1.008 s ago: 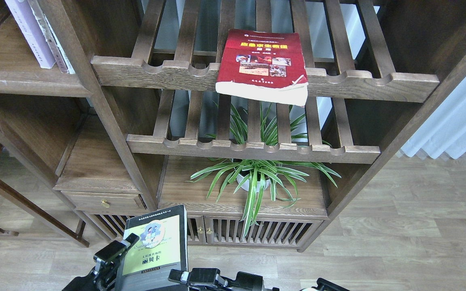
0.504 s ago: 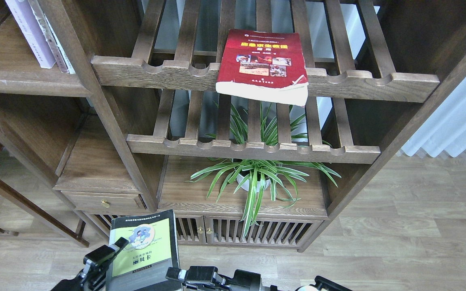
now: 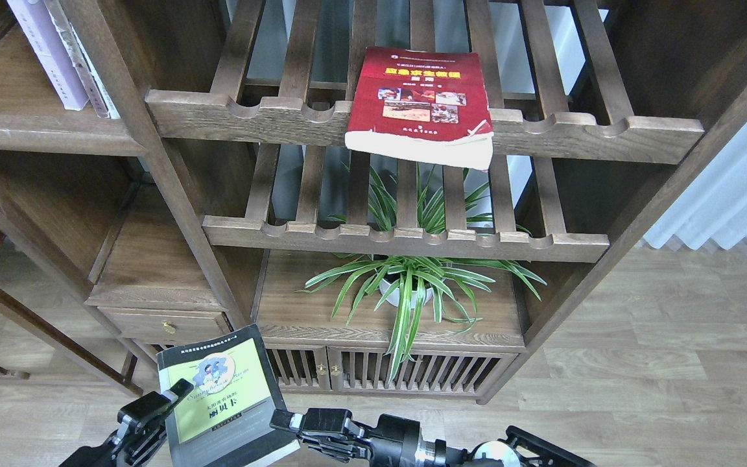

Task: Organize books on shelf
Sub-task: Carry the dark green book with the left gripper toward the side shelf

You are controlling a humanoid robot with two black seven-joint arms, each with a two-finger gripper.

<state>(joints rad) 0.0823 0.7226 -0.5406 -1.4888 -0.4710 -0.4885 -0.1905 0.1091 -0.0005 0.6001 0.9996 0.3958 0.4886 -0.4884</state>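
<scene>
The black-bordered book (image 3: 221, 395) with the yellow-green panel is at the bottom left, cover towards me and tilted left. My left gripper (image 3: 153, 415) is shut on its left edge. My right gripper (image 3: 292, 428) lies against the book's lower right corner; its dark fingers cannot be told apart. The thick red book (image 3: 422, 100) lies flat on the upper slatted rack and overhangs its notched front rail. The white book with the lavender top (image 3: 43, 52) stands on the solid dark-brown shelf (image 3: 36, 133) at the upper left, beside other upright books.
Two slatted racks (image 3: 406, 237) fill the middle of the bookcase. A potted spider plant (image 3: 409, 285) stands on the board below them. A small drawer (image 3: 166, 324) is at lower left. Wood floor and a white curtain (image 3: 730, 194) are at right.
The black-bordered book and my left gripper have moved left, and the book has tilted to the left. My right gripper has shifted slightly.
</scene>
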